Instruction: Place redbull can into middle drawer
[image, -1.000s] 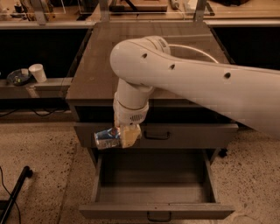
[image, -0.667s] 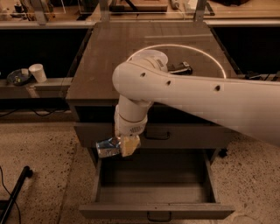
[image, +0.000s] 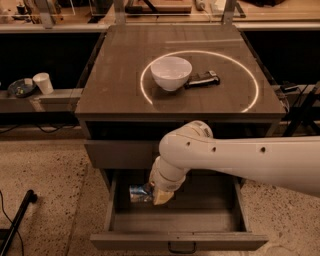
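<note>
The redbull can (image: 139, 193), silver and blue, lies sideways in my gripper (image: 156, 195), low inside the left part of the open middle drawer (image: 180, 241). The drawer is pulled far out, with its small dark handle at the front bottom edge. The gripper is shut on the can's right end. My white arm (image: 240, 159) reaches in from the right and covers part of the drawer front above. I cannot tell whether the can touches the drawer floor.
A white bowl (image: 171, 72) and a black-and-silver bar-shaped object (image: 202, 79) sit on the cabinet top (image: 115, 60) inside a bright ring of light. The upper drawer front (image: 120, 153) is closed. A white cup (image: 43, 83) stands on a shelf at left.
My arm has dropped from in front of the cabinet top down into the open drawer, carrying the can. The bowl and bar object are now uncovered.
</note>
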